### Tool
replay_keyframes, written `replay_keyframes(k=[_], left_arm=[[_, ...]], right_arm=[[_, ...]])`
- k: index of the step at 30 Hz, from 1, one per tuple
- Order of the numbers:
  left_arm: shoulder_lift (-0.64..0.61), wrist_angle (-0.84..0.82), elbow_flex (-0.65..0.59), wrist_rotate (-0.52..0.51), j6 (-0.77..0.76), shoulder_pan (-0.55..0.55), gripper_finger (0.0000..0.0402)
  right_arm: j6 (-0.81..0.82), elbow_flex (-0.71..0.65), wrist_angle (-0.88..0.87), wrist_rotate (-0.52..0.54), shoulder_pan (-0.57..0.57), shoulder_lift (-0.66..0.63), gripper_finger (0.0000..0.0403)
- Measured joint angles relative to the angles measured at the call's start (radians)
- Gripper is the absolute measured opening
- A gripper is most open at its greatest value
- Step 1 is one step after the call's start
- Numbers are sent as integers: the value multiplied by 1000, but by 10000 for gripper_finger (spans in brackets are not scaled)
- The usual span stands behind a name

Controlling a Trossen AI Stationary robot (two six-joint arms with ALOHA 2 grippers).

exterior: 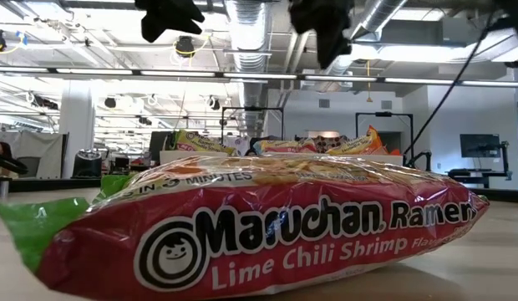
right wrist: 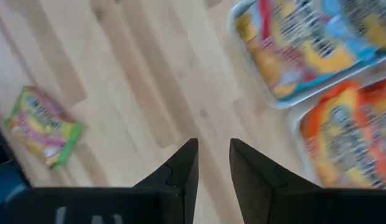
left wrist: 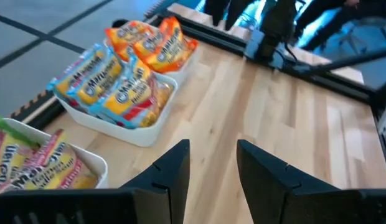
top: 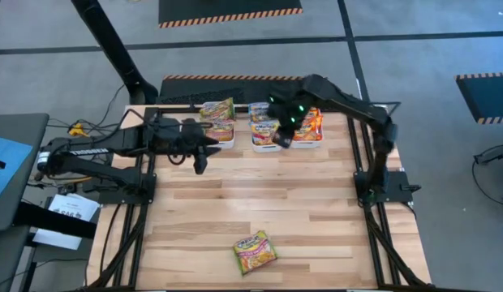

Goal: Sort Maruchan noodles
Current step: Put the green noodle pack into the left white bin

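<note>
While hovering released and empty by the far bins (top: pixel 255 136), left pincer (top: pixel 200 159) and right pincer (top: pixel 282 138) both sitting well apart from the last loose packet (top: pixel 255 251), lying slantwise at the worktop's (top: pixel 316 211) near edge, roughly midway between.

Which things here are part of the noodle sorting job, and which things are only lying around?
Part of the job:
- loose green-edged packet near the table's front edge
- sorted packets in the three white bins at the back

Lying around:
- papers beside the table
- blue sheet on the side desk
</note>
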Motion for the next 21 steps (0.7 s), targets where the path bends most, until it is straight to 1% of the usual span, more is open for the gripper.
replay_keyframes(k=[7,10,16,21], left_arm=[[0,-5,0,1,0,-66,117],[0,-7,0,1,0,-83,117],[0,-12,0,1,-24,-101,117],[0,-53,0,3,-63,-118,117]], right_arm=[[251,-336,252,0,162,-239,116],[374,-450,344,1,225,-320,116],[588,-599,465,4,349,-419,116],[664,-682,559,4,457,-434,116]])
